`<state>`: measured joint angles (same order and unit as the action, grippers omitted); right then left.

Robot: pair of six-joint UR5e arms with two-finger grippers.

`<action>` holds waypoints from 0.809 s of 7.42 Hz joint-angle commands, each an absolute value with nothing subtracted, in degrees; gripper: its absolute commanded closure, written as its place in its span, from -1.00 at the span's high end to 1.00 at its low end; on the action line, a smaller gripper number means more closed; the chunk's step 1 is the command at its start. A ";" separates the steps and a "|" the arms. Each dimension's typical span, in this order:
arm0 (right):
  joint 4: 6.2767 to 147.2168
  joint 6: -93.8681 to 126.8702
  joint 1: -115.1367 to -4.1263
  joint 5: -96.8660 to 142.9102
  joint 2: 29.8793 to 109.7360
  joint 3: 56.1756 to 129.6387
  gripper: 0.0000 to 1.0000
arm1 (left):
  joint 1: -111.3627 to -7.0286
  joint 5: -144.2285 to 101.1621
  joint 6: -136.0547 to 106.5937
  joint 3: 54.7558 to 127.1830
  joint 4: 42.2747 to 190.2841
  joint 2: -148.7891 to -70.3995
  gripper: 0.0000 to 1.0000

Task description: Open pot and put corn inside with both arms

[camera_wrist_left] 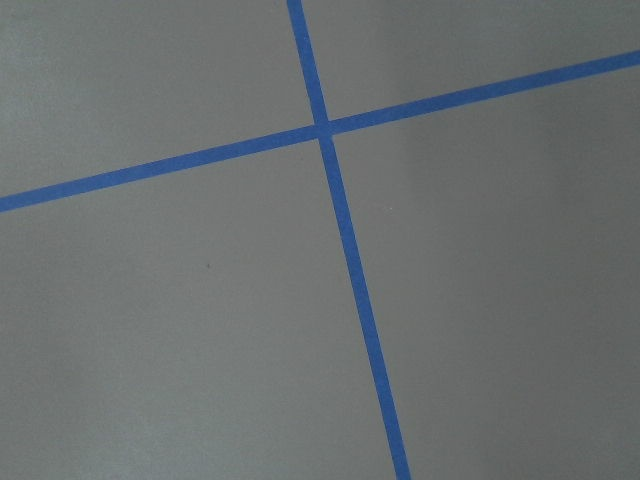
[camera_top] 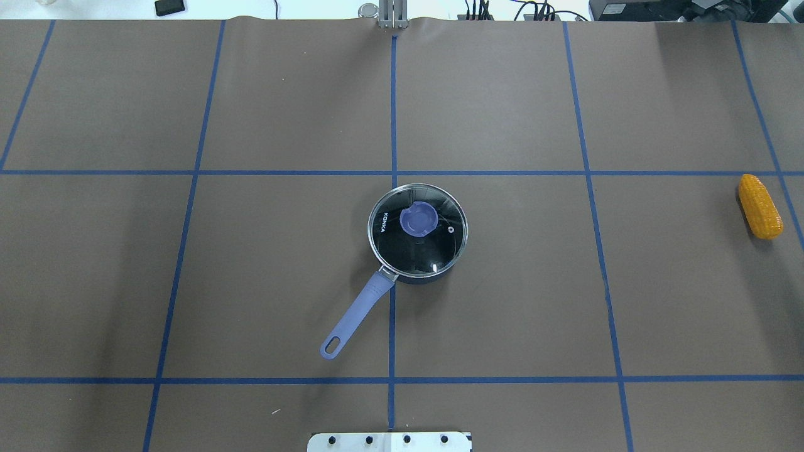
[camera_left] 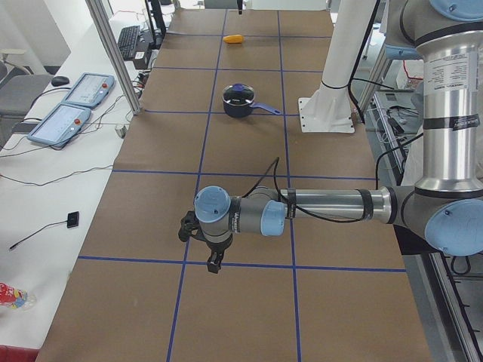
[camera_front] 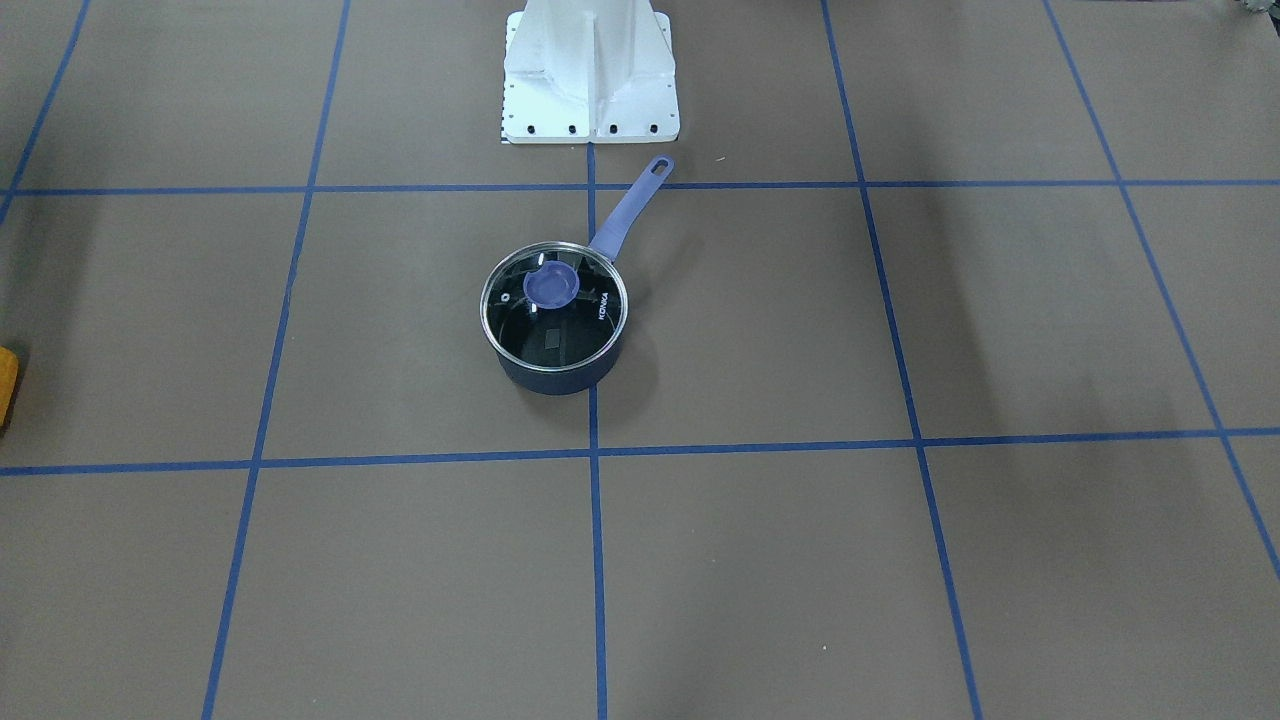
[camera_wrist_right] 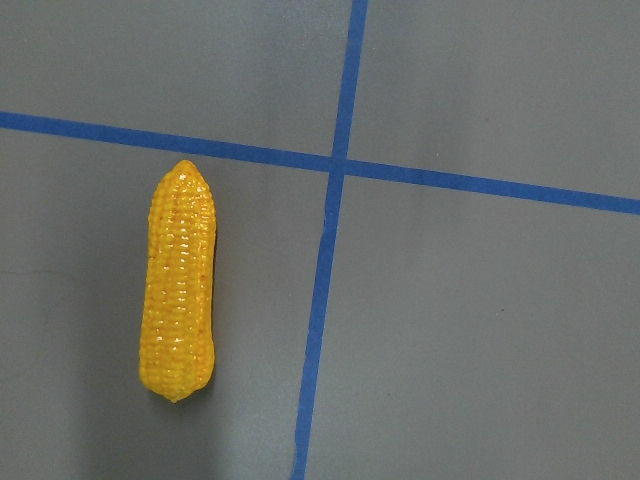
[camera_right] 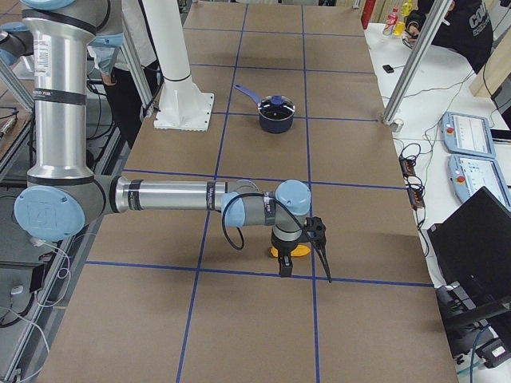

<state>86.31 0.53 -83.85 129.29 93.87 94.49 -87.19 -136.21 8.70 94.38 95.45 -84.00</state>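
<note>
A dark blue pot [camera_top: 433, 274] stands at the table's middle, its glass lid [camera_top: 418, 242] with a blue knob [camera_top: 419, 220] shut on it. Its blue handle [camera_top: 355, 317] points toward the robot's base. The yellow-orange corn [camera_top: 760, 206] lies on the table far to the right; it shows in the right wrist view [camera_wrist_right: 180, 280]. My right gripper [camera_right: 306, 267] hangs just above the corn [camera_right: 276, 252]. My left gripper [camera_left: 198, 250] hangs over bare table far from the pot [camera_left: 239, 100]. Both grippers show only in side views, so I cannot tell whether they are open or shut.
The brown table cover carries a grid of blue tape lines [camera_top: 393, 113]. The white mounting base [camera_front: 590, 75] stands behind the pot. Control pendants [camera_left: 72, 105] and cables lie on the side bench. A person [camera_right: 455, 24] sits by the far corner.
</note>
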 commanded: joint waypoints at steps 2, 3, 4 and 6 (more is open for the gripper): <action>86.31 0.53 -83.85 129.20 93.87 94.48 1.00 | -87.10 -136.32 8.88 94.83 95.45 -84.02 0.98; 86.22 0.53 -83.85 129.29 93.87 94.48 1.00 | -87.10 -136.23 8.96 94.75 95.54 -84.02 0.98; 86.13 0.53 -83.85 129.29 93.87 94.66 1.00 | -87.10 -136.06 8.79 94.75 95.62 -84.02 0.98; 86.05 0.44 -83.85 128.85 91.86 95.01 1.00 | -87.19 -136.41 8.61 94.92 95.62 -84.63 0.98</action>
<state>86.12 0.47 -83.85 129.11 93.04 94.79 -87.14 -136.35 8.73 94.83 95.61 -84.16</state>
